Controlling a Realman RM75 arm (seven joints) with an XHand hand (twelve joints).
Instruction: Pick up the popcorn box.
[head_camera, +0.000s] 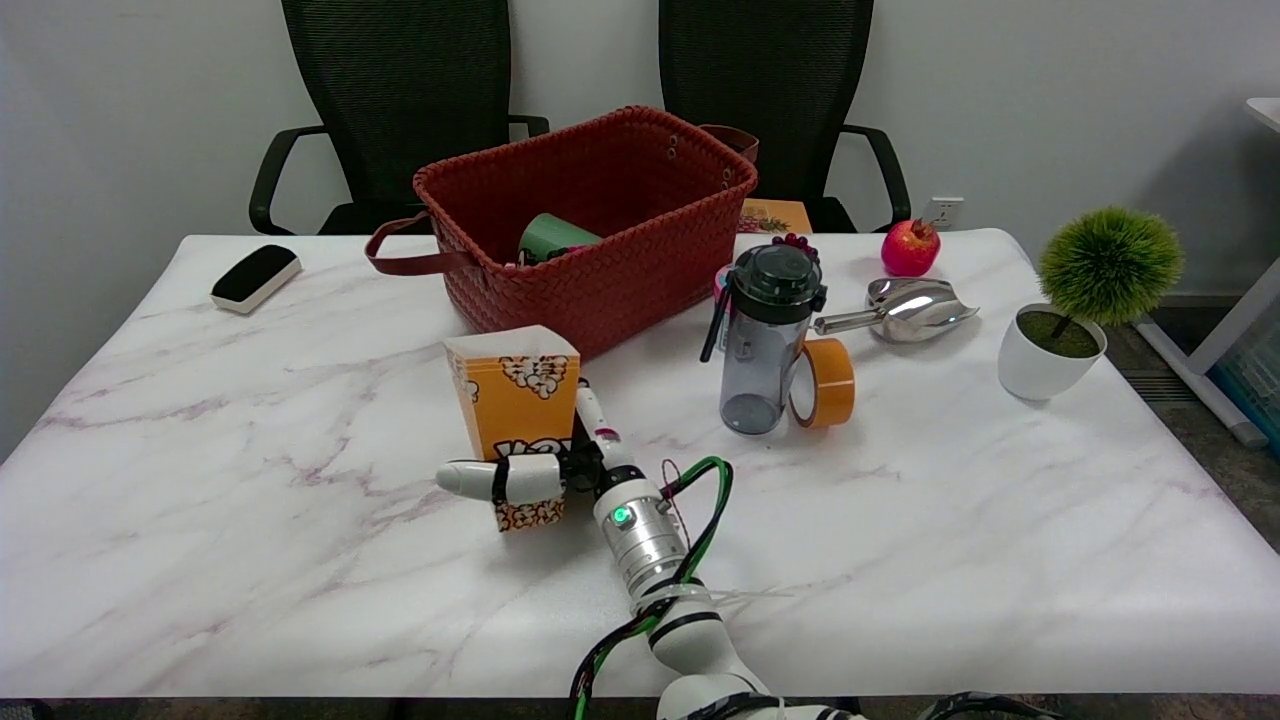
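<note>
**Right hand clasped around the popcorn box near the table's middle**

The popcorn box (514, 405) stands upright on the marble table (200, 520), a little left of centre and just in front of the red woven basket (600, 235). It is orange with a white top and popcorn pictures on its sides. The right hand (560, 465) reaches in from the near edge and has the box in its grasp: one finger (500, 480) lies across the near face low down, pointing left, while another runs up along the box's right edge. Whether the base of the box has left the table cannot be told from this view.

Inside the basket lies a green cup (553, 238) tipped on its side. To the right of the box, well apart from it, stands a smoky-clear water bottle (765, 340) with a dark lid, and a roll of orange tape (825, 382) stands on edge touching it. Farther right lie a metal scoop (905, 310) and, beyond it, a red pomegranate (910, 247). A small artificial plant (1075, 300) in a white pot sits near the right edge. At the far left rests a black-and-white eraser (255, 277). Two black office chairs (400, 90) stand behind the table.
</note>
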